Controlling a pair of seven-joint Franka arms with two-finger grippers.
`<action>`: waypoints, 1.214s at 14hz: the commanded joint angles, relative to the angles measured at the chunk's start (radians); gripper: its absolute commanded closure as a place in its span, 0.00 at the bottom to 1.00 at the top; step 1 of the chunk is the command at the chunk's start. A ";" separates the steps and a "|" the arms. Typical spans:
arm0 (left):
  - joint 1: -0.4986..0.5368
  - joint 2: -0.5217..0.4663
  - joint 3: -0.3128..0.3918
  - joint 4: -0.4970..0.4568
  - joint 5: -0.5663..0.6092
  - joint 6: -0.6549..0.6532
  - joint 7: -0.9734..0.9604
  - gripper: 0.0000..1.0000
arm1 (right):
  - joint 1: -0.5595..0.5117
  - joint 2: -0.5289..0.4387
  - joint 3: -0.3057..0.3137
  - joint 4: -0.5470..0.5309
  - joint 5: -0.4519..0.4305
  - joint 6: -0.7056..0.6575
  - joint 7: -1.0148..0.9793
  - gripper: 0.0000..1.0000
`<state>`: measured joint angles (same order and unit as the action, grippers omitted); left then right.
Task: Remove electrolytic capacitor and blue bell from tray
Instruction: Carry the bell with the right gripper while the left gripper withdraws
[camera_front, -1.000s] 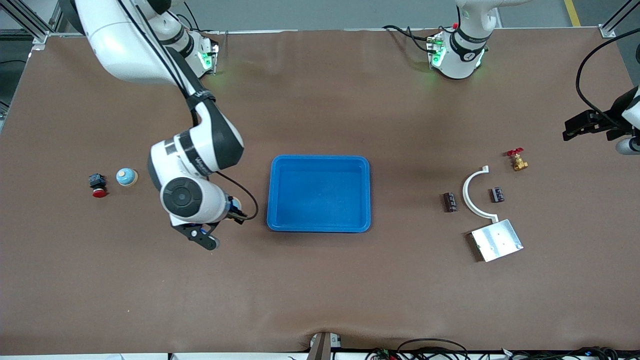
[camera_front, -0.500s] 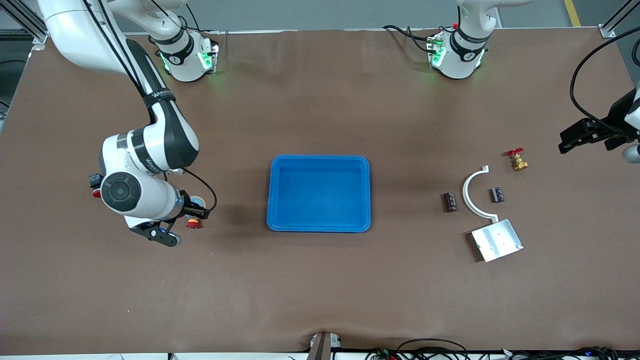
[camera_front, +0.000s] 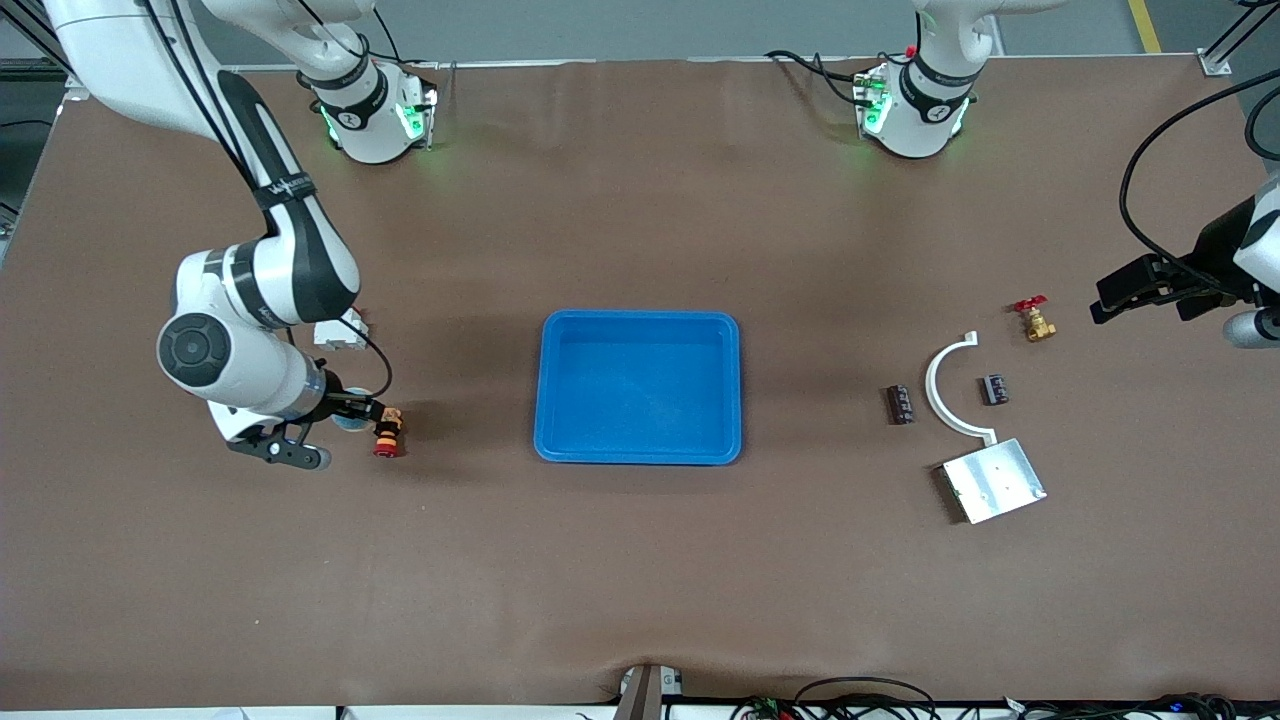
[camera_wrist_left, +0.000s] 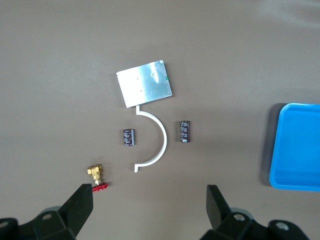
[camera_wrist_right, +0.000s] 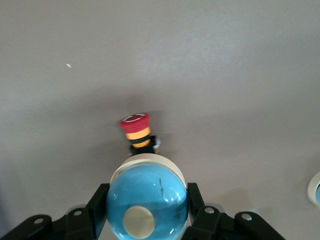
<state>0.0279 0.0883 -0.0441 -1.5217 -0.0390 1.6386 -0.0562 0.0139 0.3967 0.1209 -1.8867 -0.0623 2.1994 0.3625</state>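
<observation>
In the front view the right pincer (camera_front: 345, 418) had carried the blue bell (camera_front: 349, 421) away from the empty tray (camera_front: 638, 455), over the worktop (camera_front: 640, 580) beside a red button (camera_front: 386, 437). The right wrist view showed it clamped. In the left wrist view the left pincer (camera_wrist_left: 150, 205) waited open above the electrolytic capacitor (camera_wrist_left: 184, 132), already out.

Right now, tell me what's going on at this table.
The right gripper is shut on the blue bell, over the table at the right arm's end, beside a red push button. The blue tray is empty. The left gripper waits open above the capacitors at its end.
</observation>
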 joint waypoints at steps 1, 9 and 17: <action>0.004 -0.007 0.001 0.023 -0.013 -0.013 0.009 0.00 | -0.060 -0.065 0.019 -0.104 -0.014 0.069 -0.106 1.00; 0.000 -0.004 0.004 0.025 -0.002 -0.008 -0.004 0.00 | -0.146 -0.082 0.016 -0.255 -0.030 0.285 -0.270 1.00; -0.011 -0.004 -0.003 0.025 -0.002 -0.006 -0.008 0.00 | -0.273 -0.029 0.016 -0.304 -0.030 0.442 -0.460 1.00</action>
<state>0.0249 0.0845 -0.0457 -1.5071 -0.0390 1.6382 -0.0562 -0.2236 0.3627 0.1193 -2.1740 -0.0757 2.6117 -0.0699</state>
